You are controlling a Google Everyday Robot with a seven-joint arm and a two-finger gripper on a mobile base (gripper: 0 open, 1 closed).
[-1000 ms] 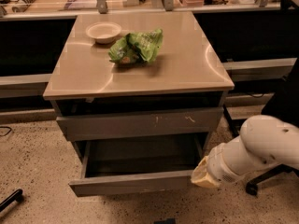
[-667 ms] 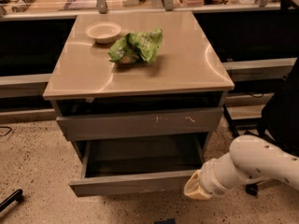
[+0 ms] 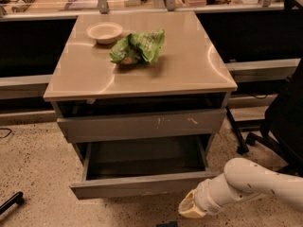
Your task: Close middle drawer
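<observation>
The middle drawer (image 3: 137,185) is pulled well out of the grey cabinet. Its plain flat grey front faces me low in the camera view, and its dark grey box interior (image 3: 144,157) looks empty. My gripper (image 3: 188,209) is at the end of the white arm (image 3: 255,186), which comes in from the lower right. It sits low, just in front of and slightly below the right end of the drawer front, close to it. Whether it touches the front does not show.
Above the open drawer is a taller grey drawer front with pale scratches (image 3: 142,125). The tan cabinet top (image 3: 189,65) carries a white bowl (image 3: 104,31) and a green crumpled bag (image 3: 138,47). A black office chair (image 3: 284,122) stands at the right. The floor is speckled.
My arm has swung left and down, bringing the gripper from beside the drawer's right end to just in front of its front panel. The drawer has not moved.
</observation>
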